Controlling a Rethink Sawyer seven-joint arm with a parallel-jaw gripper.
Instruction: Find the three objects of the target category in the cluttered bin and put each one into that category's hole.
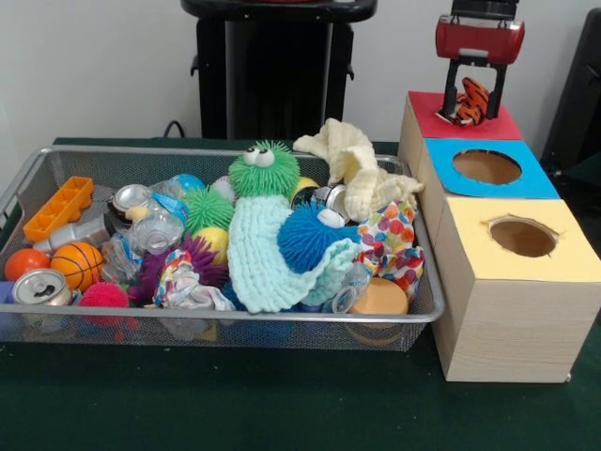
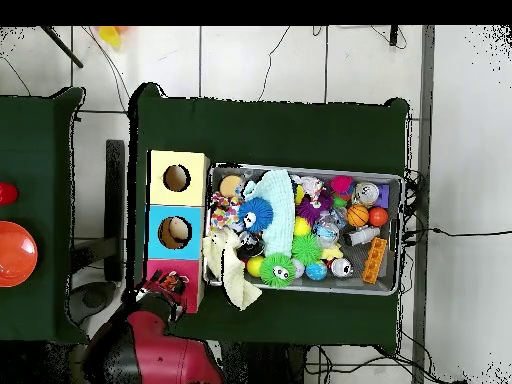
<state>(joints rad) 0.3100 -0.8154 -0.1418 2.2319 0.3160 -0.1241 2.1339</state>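
1. While the gripper (image 1: 472, 101) hangs over the red-topped box (image 1: 427, 120) at the far end of the row, its two black fingers stand either side of a plush tiger (image 1: 467, 103), orange with black stripes, and appear open.
2. That tiger sits low over the red top, touching or nearly touching it; the hole in that top is hidden behind the toy, so I cannot tell whether the tiger is centred over it.
3. Judging by this, the step in hand is the drop: one target animal has been carried to its box and has not yet gone down through the hole.
4. Next to the red box stand a blue-topped box (image 1: 526, 183) and a yellow-topped box (image 1: 573, 258), each with a round hole showing and nothing in the opening.
5. Left of the boxes, the wire mesh bin (image 1: 225, 324) holds the clutter: a green spiky ball with googly eyes (image 1: 264, 169), a blue spiky ball (image 1: 305, 235), a pale mint knitted cloth (image 1: 268, 258), a cream cloth (image 1: 362, 174), a small basketball (image 1: 77, 264) and a drink can (image 1: 40, 287).
6. No other plush animal shows in the bin from either view; any that remain likely lie under the cloths.
7. The next move calls for getting the tiger down through the hole, then a return to the bin to dig beneath the cloths.
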